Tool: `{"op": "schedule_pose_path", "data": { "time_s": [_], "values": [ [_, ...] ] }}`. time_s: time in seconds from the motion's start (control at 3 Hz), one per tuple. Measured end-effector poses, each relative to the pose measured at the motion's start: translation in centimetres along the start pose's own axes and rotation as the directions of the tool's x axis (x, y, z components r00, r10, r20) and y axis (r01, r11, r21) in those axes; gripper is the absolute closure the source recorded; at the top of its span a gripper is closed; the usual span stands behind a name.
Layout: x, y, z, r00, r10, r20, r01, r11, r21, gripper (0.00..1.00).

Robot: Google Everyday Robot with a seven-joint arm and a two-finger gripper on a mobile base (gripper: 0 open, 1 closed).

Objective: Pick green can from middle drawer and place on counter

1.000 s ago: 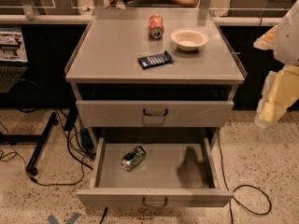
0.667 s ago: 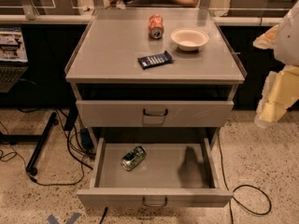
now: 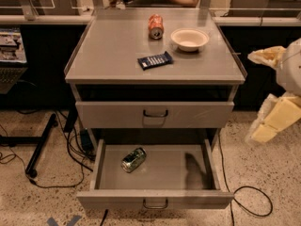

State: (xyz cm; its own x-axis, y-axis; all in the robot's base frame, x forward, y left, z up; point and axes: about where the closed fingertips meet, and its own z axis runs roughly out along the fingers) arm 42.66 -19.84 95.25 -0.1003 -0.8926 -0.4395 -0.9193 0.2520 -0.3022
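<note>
The green can [image 3: 134, 159] lies on its side in the left part of the middle drawer [image 3: 188, 199], which is pulled fully open. The counter [image 3: 113, 46] is the cabinet's flat grey top above it. My gripper [image 3: 275, 119] shows as cream-coloured parts at the right edge of the view. It is to the right of the cabinet, higher than the counter and well away from the can. It holds nothing that I can see.
On the counter stand an orange-red can [image 3: 155, 26], a white bowl [image 3: 189, 39] and a dark blue packet [image 3: 155, 60]. The upper drawer front [image 3: 117, 114] is shut. Cables [image 3: 70, 145] and a black stand leg [image 3: 40, 145] lie on the floor at left, and another cable [image 3: 254, 201] at right.
</note>
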Motion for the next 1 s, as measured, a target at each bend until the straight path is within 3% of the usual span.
{"op": "schedule_pose_path", "data": {
  "time_s": [0.33,0.67,1.0],
  "values": [
    [-0.6,1.2,2.3,0.989,0.069,0.129,-0.072,0.9971,0.023,0.0],
    [0.2,2.1,6.1,0.965,0.19,0.18,-0.192,0.9813,-0.007,0.0],
    [2.0,2.2,9.2,0.944,0.307,0.123,-0.305,0.9518,-0.035,0.0]
  ]
}}
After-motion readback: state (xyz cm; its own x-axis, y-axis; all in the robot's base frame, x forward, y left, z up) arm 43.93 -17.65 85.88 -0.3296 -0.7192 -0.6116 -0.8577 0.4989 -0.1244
